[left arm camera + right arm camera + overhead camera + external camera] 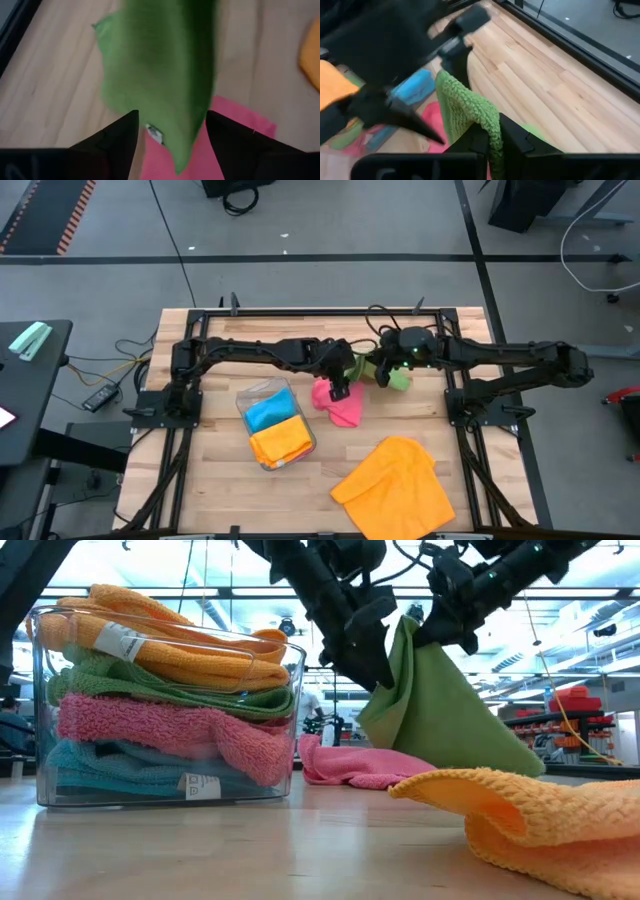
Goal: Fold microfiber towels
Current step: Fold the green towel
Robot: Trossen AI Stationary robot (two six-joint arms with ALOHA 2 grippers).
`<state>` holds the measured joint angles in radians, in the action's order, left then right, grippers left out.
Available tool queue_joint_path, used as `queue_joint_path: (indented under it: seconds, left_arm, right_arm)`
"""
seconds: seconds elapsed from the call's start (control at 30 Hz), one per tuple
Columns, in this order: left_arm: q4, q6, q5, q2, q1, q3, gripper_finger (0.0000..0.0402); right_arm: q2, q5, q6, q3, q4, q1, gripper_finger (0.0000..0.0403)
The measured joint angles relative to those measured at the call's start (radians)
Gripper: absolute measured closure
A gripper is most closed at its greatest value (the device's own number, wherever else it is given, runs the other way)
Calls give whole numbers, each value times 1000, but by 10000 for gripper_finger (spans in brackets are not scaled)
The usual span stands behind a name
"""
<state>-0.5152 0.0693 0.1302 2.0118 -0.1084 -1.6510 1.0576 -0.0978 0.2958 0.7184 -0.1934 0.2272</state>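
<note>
Above the frame's centre, one gripper lifts a soft green microfiber towel (440, 710).
Right gripper (492, 137) pinches its edge; left gripper (172, 127), fingers spread around it, should close next.

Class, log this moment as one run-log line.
right gripper: shut on green microfiber towel, lifted | left gripper: open around its hanging edge

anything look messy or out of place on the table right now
The pink towel lies crumpled, and the orange towel lies rumpled, one edge curled over. The green towel hangs bunched from the right gripper.
</note>
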Motion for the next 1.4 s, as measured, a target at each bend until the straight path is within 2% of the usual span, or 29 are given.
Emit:
queue_joint_path:
  seconds: [0.33, 0.57, 0.77, 0.97, 1.17, 1.4]
  left_arm:
    - [-49, -86, 2, -23, 41, 0, 129]
    - [-41, -110, 93, -68, 40, -1, 129]
    - [-1, -254, 205, -105, 58, -1, 129]
    - [35, -340, 244, -134, 81, -1, 129]
    - [105, -354, 463, -141, 93, -1, 129]
    - [156, -352, 473, -144, 90, -1, 130]
  right_arm:
    - [26, -11, 42, 245, -330, 0, 365]
    - [27, -9, 124, 373, -483, 0, 365]
    - [26, -8, 181, 491, -535, 7, 365]
    - [26, -9, 258, 581, -588, 37, 365]
    - [26, -3, 306, 627, -585, 39, 365]
    - [27, -1, 340, 632, -585, 38, 365]
